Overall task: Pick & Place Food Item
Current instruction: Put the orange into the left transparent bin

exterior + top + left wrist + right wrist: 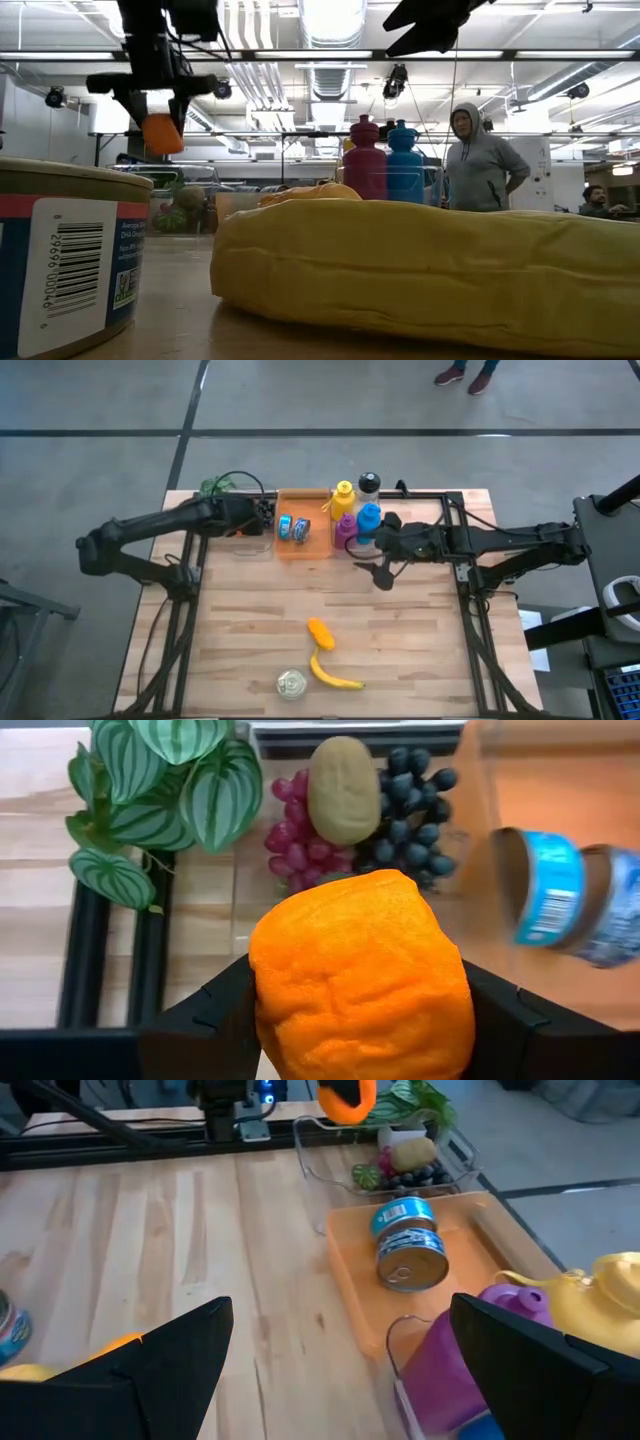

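The left gripper (360,1020) has its fingers clamped on the wrinkled orange fruit (360,975), directly above the clear bin (330,1165) of grapes at the desk's far edge. The right gripper (340,1370), fingers apart, waits beside the bottles.

From overhead I cannot clearly make out the left gripper (262,517); it merges with the dark arm. Its wrist camera cuts the orange fruit (360,975) off at the bottom edge, and the fruit hides the fingertips. In the low view the can (62,255) is cropped at left and below, and the banana (430,285) at right. The tins (570,900) are blurred.
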{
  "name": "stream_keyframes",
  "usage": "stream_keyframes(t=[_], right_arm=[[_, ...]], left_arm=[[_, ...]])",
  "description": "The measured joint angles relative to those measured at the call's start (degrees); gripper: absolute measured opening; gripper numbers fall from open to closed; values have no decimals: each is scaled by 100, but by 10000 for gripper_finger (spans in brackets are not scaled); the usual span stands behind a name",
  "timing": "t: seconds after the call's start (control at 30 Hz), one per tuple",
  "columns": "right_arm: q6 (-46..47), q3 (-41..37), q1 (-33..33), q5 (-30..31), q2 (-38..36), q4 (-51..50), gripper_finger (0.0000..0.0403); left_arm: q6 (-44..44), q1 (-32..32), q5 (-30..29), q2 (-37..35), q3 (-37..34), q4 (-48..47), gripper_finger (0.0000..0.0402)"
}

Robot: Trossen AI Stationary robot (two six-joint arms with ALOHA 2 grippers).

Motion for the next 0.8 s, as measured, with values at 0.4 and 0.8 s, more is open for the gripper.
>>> stream_keyframes(t=[0.4,0.8], right_arm=[[-249,286,-202,-4,2,3,370],[-415,350,-217,-6,2,-52,370]], left_arm=[[960,675,407,731,0,323,235],[1436,1145,709,956,0,330,235]])
